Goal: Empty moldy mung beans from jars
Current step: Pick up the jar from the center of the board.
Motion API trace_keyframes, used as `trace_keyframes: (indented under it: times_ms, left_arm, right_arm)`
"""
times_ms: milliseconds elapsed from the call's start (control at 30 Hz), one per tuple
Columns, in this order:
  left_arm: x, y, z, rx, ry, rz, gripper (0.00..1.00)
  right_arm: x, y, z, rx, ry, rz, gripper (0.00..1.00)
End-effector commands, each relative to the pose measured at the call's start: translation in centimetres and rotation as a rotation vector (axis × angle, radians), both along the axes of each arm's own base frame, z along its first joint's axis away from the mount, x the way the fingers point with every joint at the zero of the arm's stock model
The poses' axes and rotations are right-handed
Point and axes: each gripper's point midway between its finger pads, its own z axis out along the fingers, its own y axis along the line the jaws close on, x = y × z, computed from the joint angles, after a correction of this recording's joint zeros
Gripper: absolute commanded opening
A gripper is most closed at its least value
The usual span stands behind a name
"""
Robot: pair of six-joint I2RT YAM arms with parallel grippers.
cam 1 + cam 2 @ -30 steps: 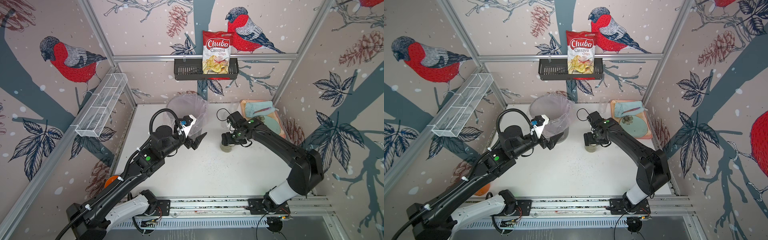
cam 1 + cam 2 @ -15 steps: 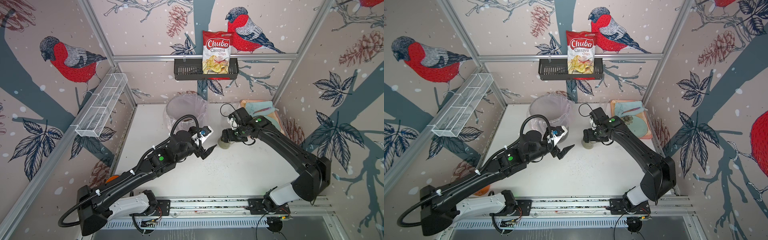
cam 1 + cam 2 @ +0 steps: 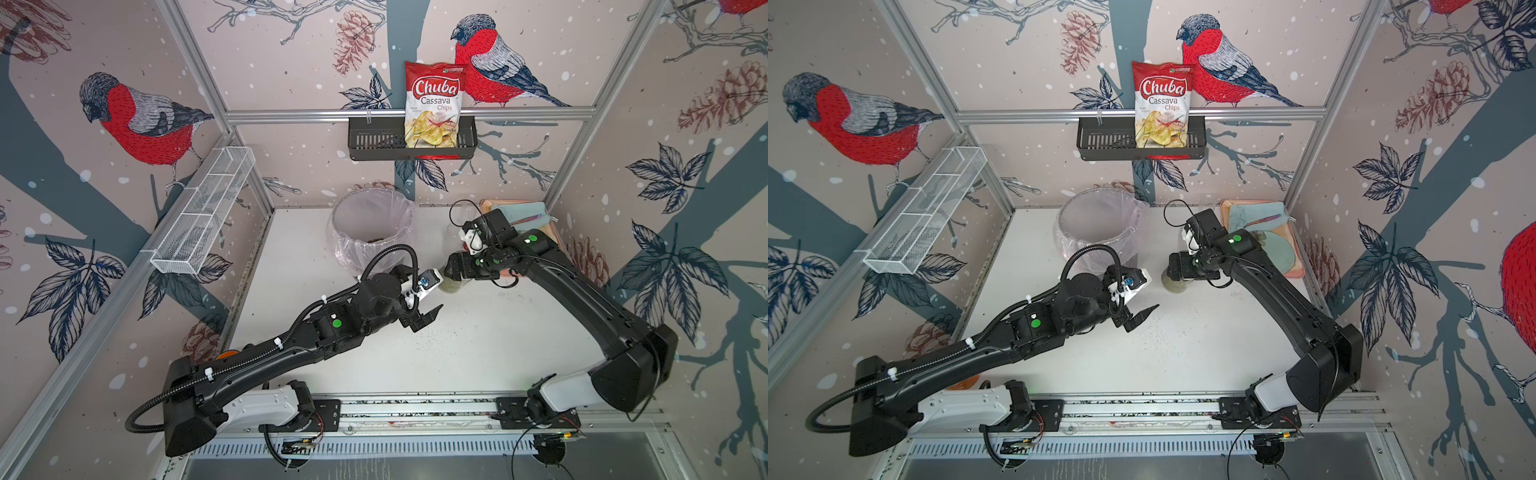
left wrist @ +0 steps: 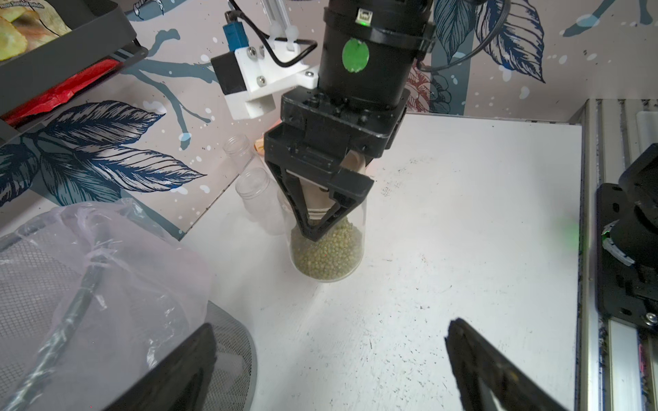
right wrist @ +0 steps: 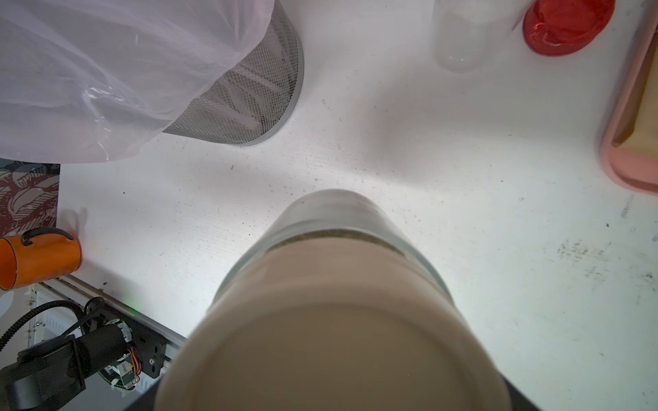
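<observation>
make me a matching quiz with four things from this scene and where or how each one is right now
1 beige-lidded jar
2 left gripper
3 red lid
4 cassava chips bag

a in the black wall basket
b open, empty
c loose on the white table
d held at its lid by the right gripper

Pairs: 1-d, 2-b, 3-c, 4-a

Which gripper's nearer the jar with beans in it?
Right. The right gripper clamps the bean jar at its beige lid; the left gripper hangs open, clear of it.
</observation>
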Motion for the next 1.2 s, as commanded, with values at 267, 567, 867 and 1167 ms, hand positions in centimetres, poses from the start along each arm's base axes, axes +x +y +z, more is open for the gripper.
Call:
trace_keyframes:
  times_ms: [267, 567, 867, 1167]
  left_arm:
    - [0.5, 0.4, -1.3, -0.075, 0.023, 0.064, 0.99]
    - [1.0, 0.0, -1.9, -0.064, 0.021, 0.074, 0.99]
    - [1.4, 0.1, -2.0, -0.078, 0.031, 0.104, 0.99]
    - [3.0, 1.2, -0.8, -0.108, -0.012, 0.193, 0.99]
  right_arm:
    - [0.2, 1.4, 3.4, 0.099, -0.071, 0.05, 0.71]
    - [-1.1, 2.8, 5.1, 0.173, -0.075, 0.108, 0.71]
    - [-2.8, 4.6, 6.9, 0.27, -0.067, 0.184, 0.7]
    - [-4.0, 5.8, 8.1, 0.328, -0.053, 0.236, 0.68]
